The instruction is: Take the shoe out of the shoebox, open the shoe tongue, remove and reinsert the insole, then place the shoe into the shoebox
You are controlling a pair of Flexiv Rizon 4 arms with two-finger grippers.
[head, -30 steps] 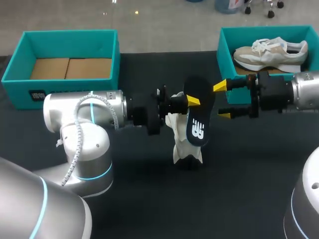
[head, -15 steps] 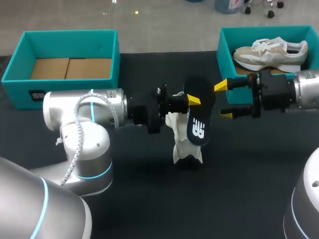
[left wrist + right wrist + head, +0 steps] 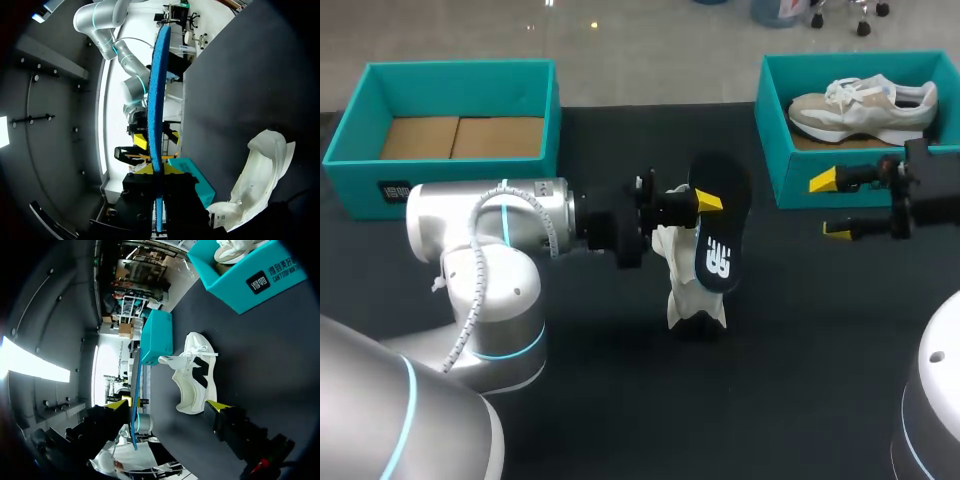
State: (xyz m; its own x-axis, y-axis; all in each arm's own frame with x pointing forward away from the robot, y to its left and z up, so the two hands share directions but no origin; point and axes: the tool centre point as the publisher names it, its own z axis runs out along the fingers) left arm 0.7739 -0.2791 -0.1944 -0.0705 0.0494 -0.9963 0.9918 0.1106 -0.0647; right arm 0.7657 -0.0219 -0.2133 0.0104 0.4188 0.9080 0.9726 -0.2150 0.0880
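black insole [image 3: 720, 240] clamped in left gripper [image 3: 706, 204] fingers, over white shoe [image 3: 686, 285]; right gripper [image 3: 830, 206] fingers released at 3 o'clock. best: feed toe end first, right steadying shoe.

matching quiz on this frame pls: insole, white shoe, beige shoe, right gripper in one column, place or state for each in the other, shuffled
1. insole
2. white shoe
3. beige shoe
4. right gripper

A. inside the right shoebox
B. open, holding nothing
C. clamped in the left gripper
D. on the table, below the insole

Pairs: 1-C, 2-D, 3-A, 4-B
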